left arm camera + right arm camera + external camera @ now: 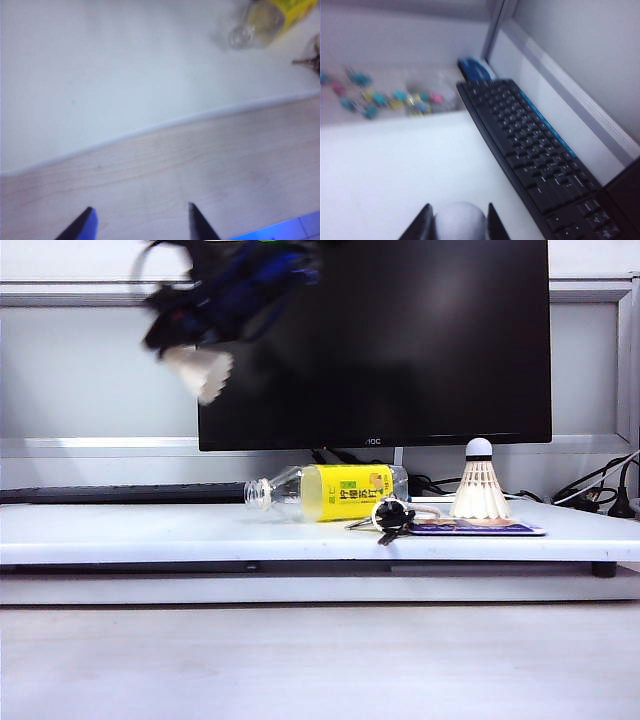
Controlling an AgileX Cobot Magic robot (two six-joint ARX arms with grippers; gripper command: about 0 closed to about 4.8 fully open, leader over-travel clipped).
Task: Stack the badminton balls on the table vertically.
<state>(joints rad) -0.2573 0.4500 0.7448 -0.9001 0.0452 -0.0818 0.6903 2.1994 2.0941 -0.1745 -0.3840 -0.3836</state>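
1. My right gripper point(456, 220) is clamped on one of the badminton balls point(460, 220); in the right wrist view the rounded white cork tip sits between my two dark fingers point(422, 225).
2. In the exterior view this gripper point(200, 345) is blurred and hangs high above the table point(150, 530), in the upper left of the scene, in front of the left edge of the black monitor point(400, 340). The held ball point(200, 370) shows its white feather skirt below the arm, tilted.
3. The second ball point(480, 485) stands upright on its skirt at the right part of the table, cork tip up, with its dark band under the tip. It rests just behind a flat blue card point(475, 528).
4. A clear bottle with a yellow label point(330, 492) lies on its side near the middle of the table, its cap end to the left. A bunch of keys point(390, 515) lies just in front of it, between the bottle and the card.
5. My left gripper point(142, 222) has its fingers apart and holds nothing. It hangs over the wooden surface point(200, 170) on the near side of the white table edge point(150, 129).
6. From my right wrist I also see a black keyboard point(530, 160) along the far wall and some small coloured clips point(395, 97), blurred.
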